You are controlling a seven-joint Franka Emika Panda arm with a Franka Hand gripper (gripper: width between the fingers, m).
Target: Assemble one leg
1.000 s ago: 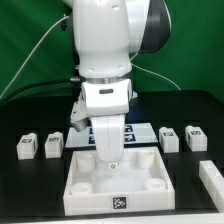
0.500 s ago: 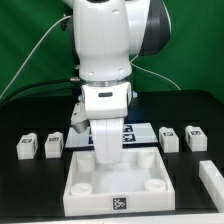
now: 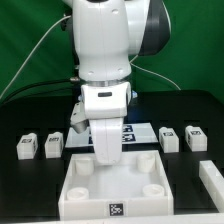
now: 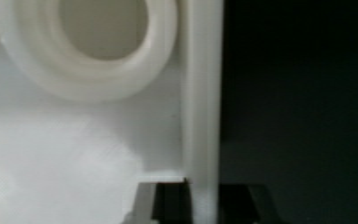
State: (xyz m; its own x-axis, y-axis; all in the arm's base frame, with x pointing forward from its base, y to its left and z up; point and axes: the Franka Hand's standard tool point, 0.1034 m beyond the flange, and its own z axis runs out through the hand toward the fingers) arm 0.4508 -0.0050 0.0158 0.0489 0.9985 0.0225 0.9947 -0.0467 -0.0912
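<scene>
Two legs [image 3: 27,147] stood on the black table [image 3: 20,120] at the exterior view's left, just beside the white panel [image 3: 85,207]. At centre, the gripper [image 3: 107,160] reached down onto the panel's far wall, its fingers [image 4: 163,205] pinching that rim. Two more legs stood right of the panel, untouched.

**Setting: robotics lab bench**

A white Franka arm [image 3: 105,40] is mounted over a black table [image 3: 20,190] and backed by a plain green screen [image 3: 30,40]. Black-and-white marker tags are fixed to the loose legs [image 3: 27,147], the white panel [image 3: 85,205] and the marker board [image 3: 136,128], as is done for camera tracking.
</scene>
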